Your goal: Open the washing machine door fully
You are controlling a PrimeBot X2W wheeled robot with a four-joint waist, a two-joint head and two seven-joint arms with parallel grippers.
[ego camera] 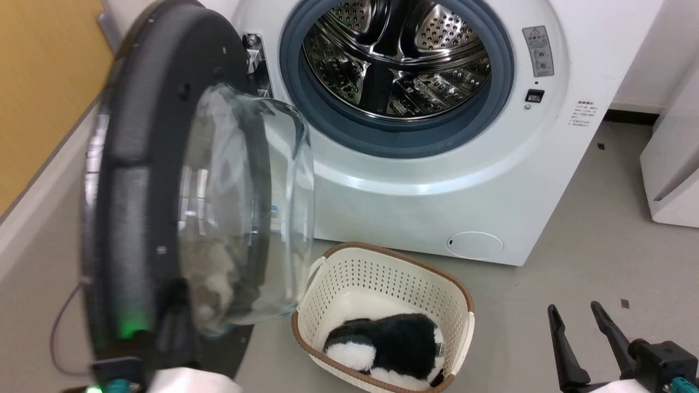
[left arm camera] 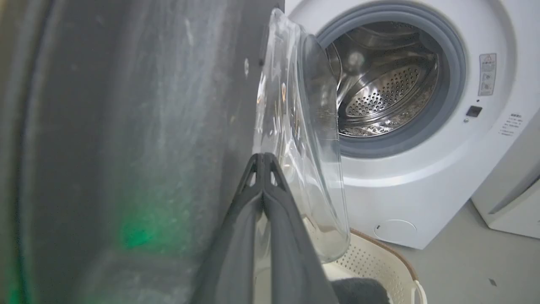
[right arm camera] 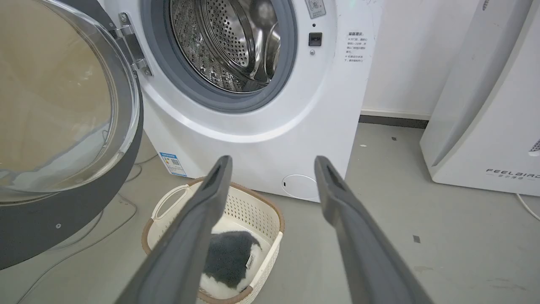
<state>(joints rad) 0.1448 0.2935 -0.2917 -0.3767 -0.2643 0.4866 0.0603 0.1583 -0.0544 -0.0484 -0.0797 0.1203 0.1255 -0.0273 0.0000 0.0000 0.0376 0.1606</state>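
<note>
Left gripper (left arm camera: 262, 157): fingers pressed together, nothing seen between them, tips close against the dark inner rim of the washing machine door (ego camera: 136, 180), beside its glass bowl (ego camera: 246, 207). Right gripper (ego camera: 573, 305): spread wide, empty, low over the floor (ego camera: 573, 245). Basket (ego camera: 393, 252): cream, brown-rimmed, holding a black-and-white plush (ego camera: 393, 338); sits under the door's edge, before the washing machine (ego camera: 437, 185). Door swung out leftward. White appliance (right arm camera: 485, 126): far right.
</note>
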